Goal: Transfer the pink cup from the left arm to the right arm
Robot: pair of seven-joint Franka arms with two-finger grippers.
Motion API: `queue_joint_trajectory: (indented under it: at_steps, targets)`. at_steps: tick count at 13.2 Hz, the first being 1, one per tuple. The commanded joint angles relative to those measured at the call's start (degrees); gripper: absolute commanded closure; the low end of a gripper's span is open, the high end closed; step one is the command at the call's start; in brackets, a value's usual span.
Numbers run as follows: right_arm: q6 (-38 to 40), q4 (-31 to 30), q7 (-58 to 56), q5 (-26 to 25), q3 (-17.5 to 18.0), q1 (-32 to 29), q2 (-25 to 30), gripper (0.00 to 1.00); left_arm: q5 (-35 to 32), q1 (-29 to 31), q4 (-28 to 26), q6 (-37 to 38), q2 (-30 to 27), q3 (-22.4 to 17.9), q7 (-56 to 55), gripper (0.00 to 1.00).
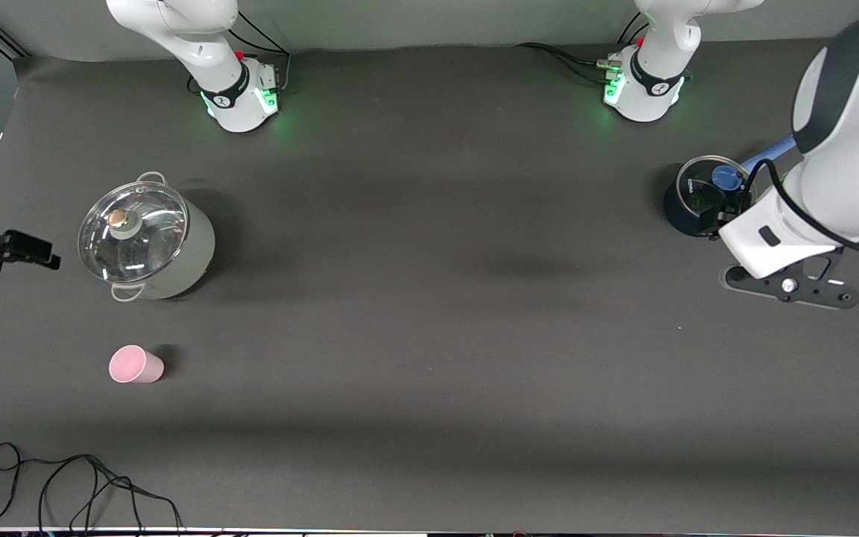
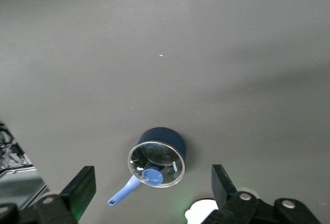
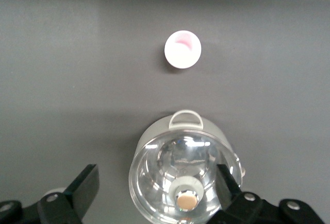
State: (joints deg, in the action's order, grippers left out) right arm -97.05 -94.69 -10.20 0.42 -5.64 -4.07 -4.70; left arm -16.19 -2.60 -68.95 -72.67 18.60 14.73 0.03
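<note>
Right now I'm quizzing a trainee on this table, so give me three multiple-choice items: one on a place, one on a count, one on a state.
1. Where is the pink cup?
A. nearer the front camera than the grey pot
B. inside the grey pot
C. beside the blue saucepan

2. How many lidded pots are on the table?
A. one
B. two
C. three

3. What is the left claw doing?
A. gripping the cup
B. open, holding nothing
C. shut on a lid

Answers:
1 A, the cup lies lower in the front view.
2 B, grey pot and blue saucepan, each under a glass lid.
3 B, its fingers stand apart over the saucepan.
</note>
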Motion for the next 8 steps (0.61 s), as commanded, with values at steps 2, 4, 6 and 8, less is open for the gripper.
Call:
queue_joint_trajectory:
  at_steps: [2,4,6,8]
  targets:
    - [-1.7,-2.8,3.6,0.9,0.0,0.3,3.4,0.0,4.3,-2.1,-17.9,-12.1,-12.2,-5.7,0.3,0.0]
    - [-1.4,-1.0,5.4,1.0,0.2,1.1,3.2,0.0,6.7,-2.2,-27.8,-21.2,-18.0,-6.9,0.3,0.0]
    - [-1.3,-0.2,5.5,1.0,-0.2,3.4,3.3,0.0,9.0,-2.2,-34.3,-27.4,-21.7,-8.0,0.3,0.0]
    - [-1.3,0.7,5.5,1.0,-0.4,4.7,3.3,0.0,9.1,-2.2,-36.8,-29.8,-22.8,-8.0,0.2,0.0]
